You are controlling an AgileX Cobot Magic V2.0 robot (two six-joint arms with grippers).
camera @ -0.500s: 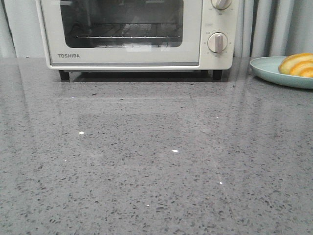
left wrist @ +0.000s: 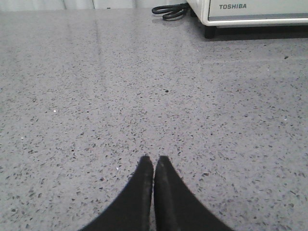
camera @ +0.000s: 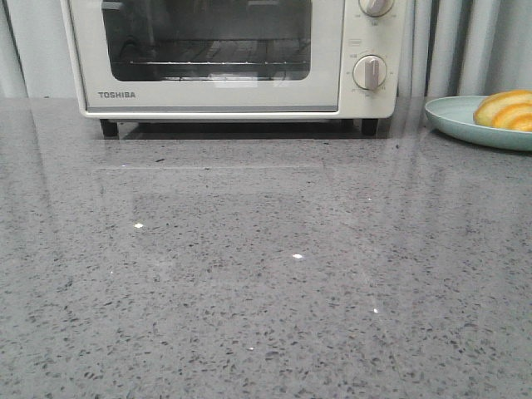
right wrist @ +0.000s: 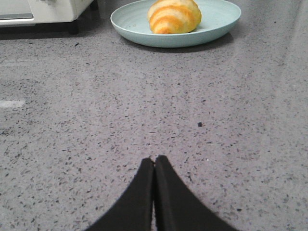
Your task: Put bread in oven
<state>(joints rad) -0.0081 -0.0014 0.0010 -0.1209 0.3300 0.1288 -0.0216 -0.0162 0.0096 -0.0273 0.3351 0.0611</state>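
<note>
The bread (camera: 504,110), a golden-orange roll with pale stripes, lies on a pale green plate (camera: 453,119) at the far right of the front view; it also shows in the right wrist view (right wrist: 174,16). The cream-white Toshiba oven (camera: 216,96) stands at the back with its door shut; its corner shows in the left wrist view (left wrist: 250,12). My left gripper (left wrist: 154,160) is shut and empty over the bare counter. My right gripper (right wrist: 154,160) is shut and empty, well short of the plate (right wrist: 134,24). Neither gripper shows in the front view.
A grey speckled counter (camera: 266,274) fills the front view. A coiled black cable (left wrist: 169,10) lies beside the oven's left foot. Pale curtains (camera: 465,46) hang behind the oven and plate.
</note>
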